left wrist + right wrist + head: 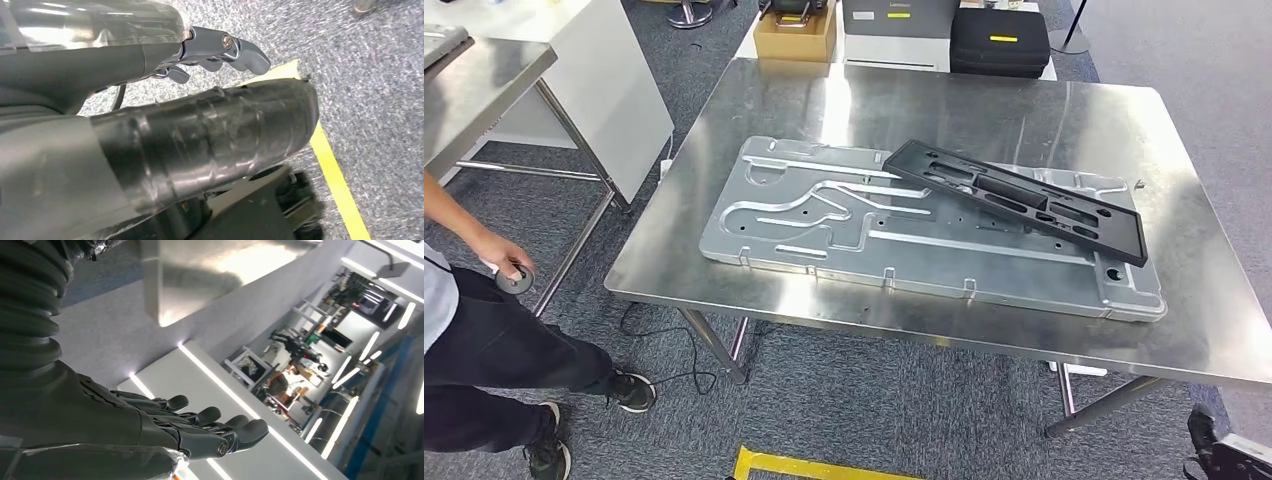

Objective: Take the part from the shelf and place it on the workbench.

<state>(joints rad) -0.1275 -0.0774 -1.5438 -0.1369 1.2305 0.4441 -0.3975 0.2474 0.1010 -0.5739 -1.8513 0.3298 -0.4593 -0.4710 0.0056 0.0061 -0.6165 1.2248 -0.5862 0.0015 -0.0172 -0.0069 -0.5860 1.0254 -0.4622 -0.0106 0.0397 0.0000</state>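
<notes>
Both hands hold nothing: the left hand point(220, 50) hangs over grey carpet with its fingers loosely curled, and the right hand point(200, 427) has its fingers extended and apart. On the workbench point(724, 130), the black part point(1019, 198) lies diagonally across the far right corner of a large metal plate point(824, 225), toward the workbench's right edge. Placement appears complete; no step seems left.

Our left hand point(220, 50) is hanging low with nothing in it, its metal fingers point(250, 54) curling loosely inward beside the thick taped thumb point(210, 140). Our right hand point(200, 432) is also holding nothing, its dark fingers point(240, 430) reaching out side by side with small gaps between them, beyond the ribbed wrist cover point(30, 315).
</notes>
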